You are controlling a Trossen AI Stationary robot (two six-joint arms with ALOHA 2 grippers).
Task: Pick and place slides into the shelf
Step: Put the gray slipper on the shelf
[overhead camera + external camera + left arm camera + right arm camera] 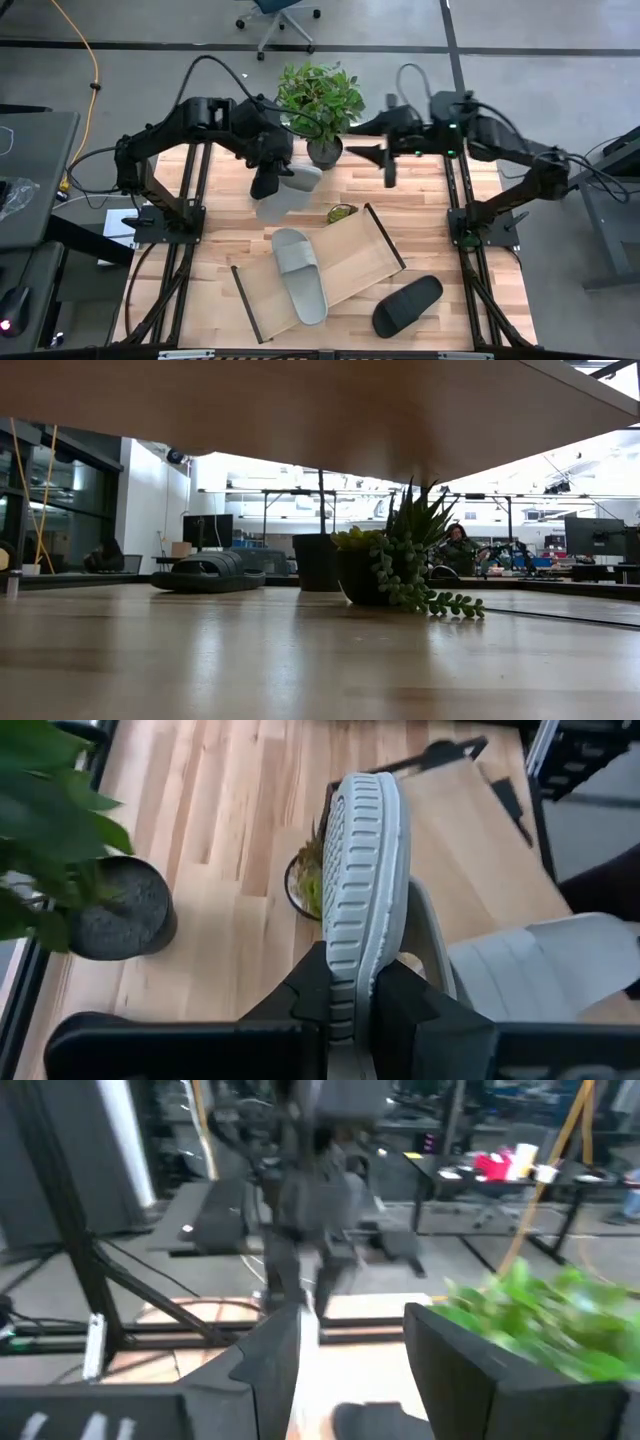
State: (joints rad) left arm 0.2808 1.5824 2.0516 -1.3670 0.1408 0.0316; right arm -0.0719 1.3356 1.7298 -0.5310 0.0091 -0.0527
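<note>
Grey slides (pixel 300 275), black slide (pixel 408 306), light-wood shelf (pixel 350 255).

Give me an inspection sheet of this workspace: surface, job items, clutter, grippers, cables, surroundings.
Surface: slatted wooden tabletop, bare at the front left.
Job's things: shelf lies askew mid-table; one grey slide lies on it; black slide on the tabletop to its right; second grey slide held in the air.
Clutter: potted plant at the back edge; small succulent pot beside the shelf.
Grippers: left gripper shut on the second grey slide's edge; right gripper open, empty, raised near the plant.
Cables: yellow cable on the floor.
Surroundings: office chair behind; a seated person far off.
</note>
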